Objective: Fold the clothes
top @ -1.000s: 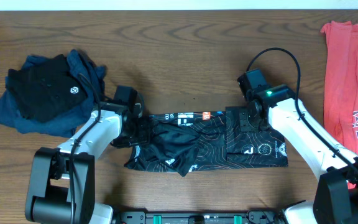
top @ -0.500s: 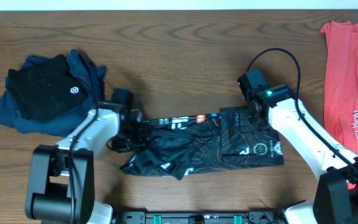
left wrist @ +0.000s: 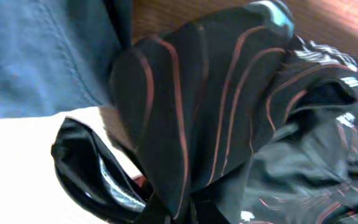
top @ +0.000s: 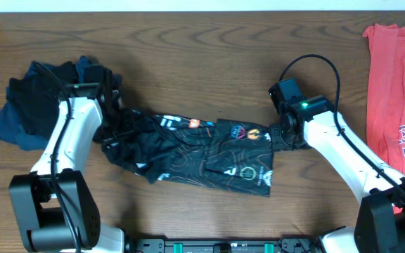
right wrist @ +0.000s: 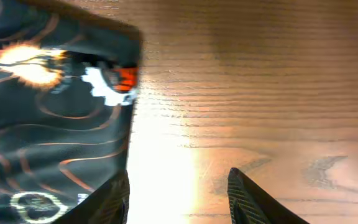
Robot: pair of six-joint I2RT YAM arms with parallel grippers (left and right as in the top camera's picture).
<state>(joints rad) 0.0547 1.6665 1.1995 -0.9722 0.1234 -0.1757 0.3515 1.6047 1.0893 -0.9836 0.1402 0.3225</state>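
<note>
Two arms on one black jersey with thin orange contour lines point(top: 202, 154), crumpled and stretched across the middle of the brown wooden table point(top: 202, 49). Small logos and a white ring emblem show, none readable; nor is the white lettering on the red shirt point(top: 396, 91) at the right edge. Left gripper point(top: 112, 126) pinches the jersey's bunched end beside the dark blue clothes heap point(top: 20, 119) at the left edge. Right gripper point(top: 278, 138) sits at the other end; only its wrist view shows fingers point(right wrist: 250, 202) spread over bare wood, jersey just beside.

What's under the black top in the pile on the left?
A blue garment lies under the black top, showing along its left and lower edges. Anything deeper in the pile is covered.
</note>
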